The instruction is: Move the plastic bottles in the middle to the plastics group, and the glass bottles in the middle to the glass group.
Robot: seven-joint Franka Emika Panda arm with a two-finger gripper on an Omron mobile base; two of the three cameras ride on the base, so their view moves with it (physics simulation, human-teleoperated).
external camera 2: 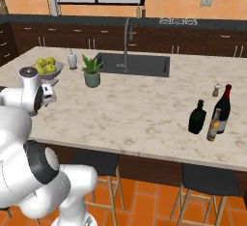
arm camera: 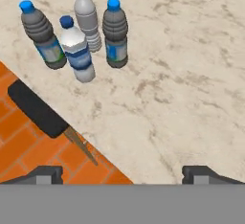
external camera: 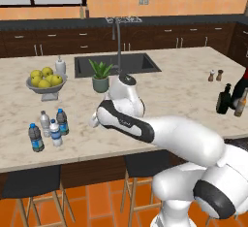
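Four small bottles are stood together near the counter's (external camera: 160, 83) front edge at its left end. Two dark bottles (arm camera: 115, 31) (arm camera: 42, 35) with blue caps and blue label bands are counted, one clear bottle (arm camera: 76, 48) with a blue band, and one pale bottle (arm camera: 87, 17) with a grey cap and no band. In the hand view the clear bottle's cap looks blue. No writing can be read on any label. The four are close together; whether any touch cannot be told.

At the counter's right end three glass bottles are grouped: a squat black bottle (external camera 2: 197, 117), a tall dark bottle (external camera 2: 223, 105) with a red top, and a slim amber bottle (external camera 2: 213, 125) with a pale label, the amber one just beside the tall one. Behind them, two tiny shakers (external camera: 215, 75) are stood side by side.

The gripper (arm camera: 123, 171) is held above bare counter just beside the plastic bottles, its jaws spread wide with nothing between them.

Further back, a grey bowl (external camera: 46, 86) holding about five yellow-green fruits, one white dispenser (external camera: 60, 65), one potted plant (external camera: 100, 75) and a sink (external camera: 116, 64) with a tall tap are seen. Dark stools (external camera: 30, 182) are placed under the counter edge over an orange tiled floor.
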